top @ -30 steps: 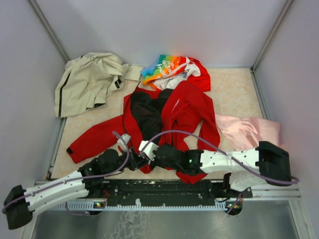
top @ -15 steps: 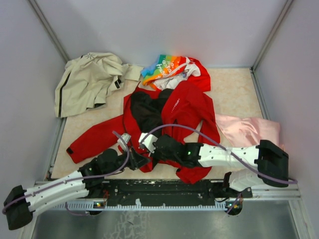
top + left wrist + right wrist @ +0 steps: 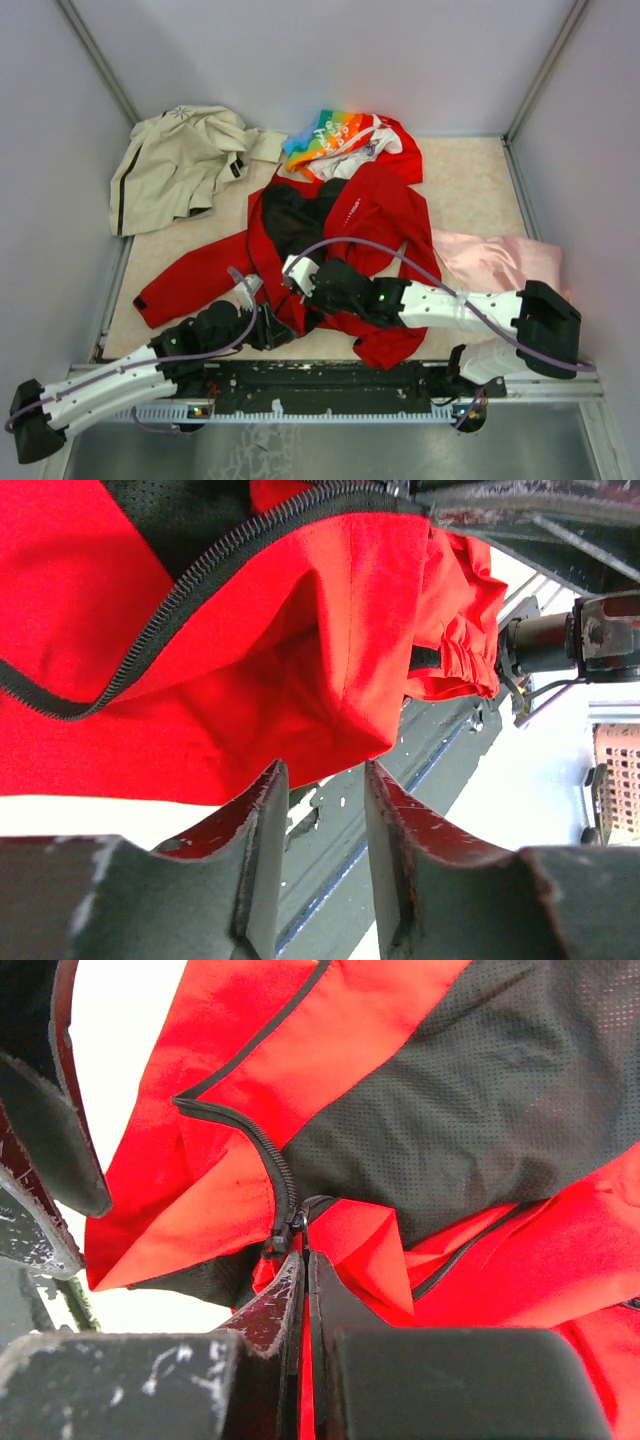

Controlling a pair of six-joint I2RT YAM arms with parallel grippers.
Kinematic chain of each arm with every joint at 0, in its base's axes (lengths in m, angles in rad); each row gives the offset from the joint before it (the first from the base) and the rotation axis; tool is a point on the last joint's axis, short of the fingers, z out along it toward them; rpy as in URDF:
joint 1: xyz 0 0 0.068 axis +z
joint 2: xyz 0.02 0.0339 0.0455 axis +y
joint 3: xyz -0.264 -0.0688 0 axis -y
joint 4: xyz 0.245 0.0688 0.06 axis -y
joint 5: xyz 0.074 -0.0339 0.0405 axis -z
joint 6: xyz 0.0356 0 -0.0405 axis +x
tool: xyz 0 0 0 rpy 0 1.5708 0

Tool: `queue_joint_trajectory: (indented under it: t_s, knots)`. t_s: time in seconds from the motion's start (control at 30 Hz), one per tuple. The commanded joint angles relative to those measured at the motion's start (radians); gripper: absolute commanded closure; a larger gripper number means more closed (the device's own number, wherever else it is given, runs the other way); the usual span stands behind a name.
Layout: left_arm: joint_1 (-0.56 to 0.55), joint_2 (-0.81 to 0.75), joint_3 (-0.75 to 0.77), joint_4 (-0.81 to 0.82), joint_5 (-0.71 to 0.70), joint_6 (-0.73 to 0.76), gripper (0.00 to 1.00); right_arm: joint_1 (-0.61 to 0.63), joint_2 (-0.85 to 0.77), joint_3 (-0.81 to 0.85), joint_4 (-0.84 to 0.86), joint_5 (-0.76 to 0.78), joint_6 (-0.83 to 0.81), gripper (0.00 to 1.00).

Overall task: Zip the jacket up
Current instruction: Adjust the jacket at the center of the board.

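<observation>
Fingers of left gripper (image 3: pixel 325 780) partly apart at near edge of table (image 3: pixel 470 180), nothing between them, red hem just beyond. Right gripper (image 3: pixel 303 1260) just beside it, pressed fully together on zipper pull (image 3: pixel 290 1232). Jacket (image 3: pixel 380 215) spread from near edge to middle of table, black lining showing, one sleeve toward left edge. Pink cloth (image 3: pixel 500 262) at right edge. Beige jacket (image 3: pixel 175 165) in far left corner. Rainbow-printed garment (image 3: pixel 330 135) at far edge, touching top of red one.
</observation>
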Motion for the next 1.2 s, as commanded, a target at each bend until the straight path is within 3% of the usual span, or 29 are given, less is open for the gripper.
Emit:
queue_joint_trajectory:
  t_s: [0.0, 0.23, 0.53, 1.17]
  knots:
    - [-0.005, -0.081, 0.069, -0.169, -0.046, -0.03, 0.56, 0.002, -0.029, 0.032, 0.053, -0.055, 0.032, 1.0]
    - [-0.004, -0.213, 0.11, -0.273, -0.097, -0.104, 0.52, 0.047, 0.029, 0.102, 0.021, -0.128, 0.028, 1.0]
    - [-0.005, -0.22, 0.093, -0.232, -0.134, -0.129, 0.51, 0.09, 0.135, 0.202, -0.053, -0.19, 0.031, 1.0]
    - [-0.005, -0.245, -0.002, -0.144, -0.166, -0.164, 0.69, 0.118, 0.165, 0.232, -0.09, -0.202, 0.043, 1.0]
